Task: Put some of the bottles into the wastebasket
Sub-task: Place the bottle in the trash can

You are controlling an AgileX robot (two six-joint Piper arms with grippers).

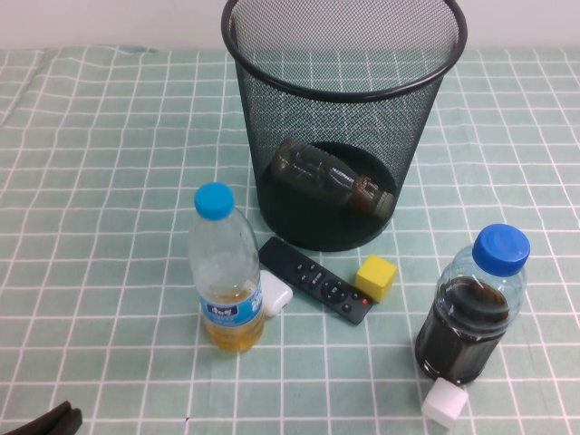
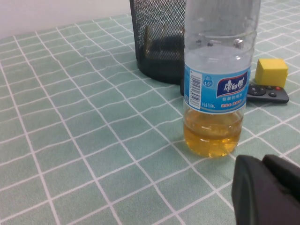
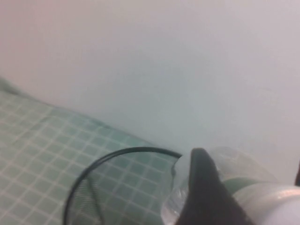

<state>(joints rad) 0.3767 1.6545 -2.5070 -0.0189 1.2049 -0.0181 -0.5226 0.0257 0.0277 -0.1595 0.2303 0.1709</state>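
Observation:
The black wire-mesh wastebasket stands at the back centre of the table. A small clear bottle with a brown band near one end lies on its base. My right gripper is out of the high view. In the right wrist view it is shut on a clear bottle, held in the air beside and above the wastebasket's rim. My left gripper is shut and empty at the front left corner, a little in front of the yellow-liquid bottle.
A blue-capped bottle with yellow liquid stands front centre-left. A blue-capped bottle with dark liquid stands front right. A black remote, a yellow cube and two small white objects lie between and near them.

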